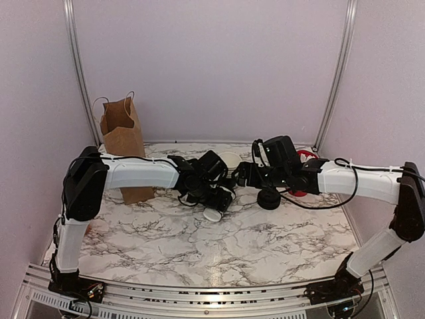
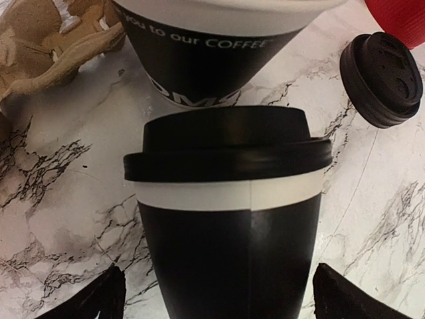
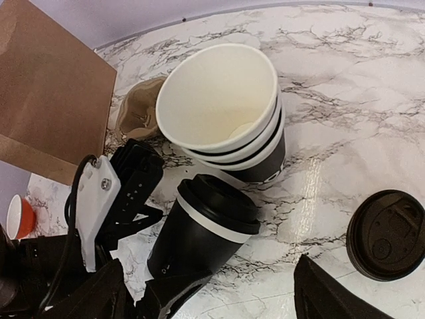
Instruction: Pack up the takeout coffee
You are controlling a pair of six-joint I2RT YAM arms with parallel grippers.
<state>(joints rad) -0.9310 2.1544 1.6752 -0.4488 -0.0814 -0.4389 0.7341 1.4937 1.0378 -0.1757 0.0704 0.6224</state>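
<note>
One takeout coffee point(image 2: 229, 199) between the wide-apart jaws of the left gripper point(image 2: 219, 268), right gripper point(image 3: 209, 261) gaping too, plus three nested cups point(image 3: 226, 106) and one spare lid point(image 3: 386, 232).

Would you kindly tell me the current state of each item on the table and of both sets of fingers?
takeout coffee: lid on, tipped onto its side, not gripped.
loose lid: lying flat, on no cup.
cup stack: nested, lidless, upright.
paper bag: standing, mouth open.
left fingers: open, one on either side of the coffee.
right fingers: open, holding nothing.
</note>
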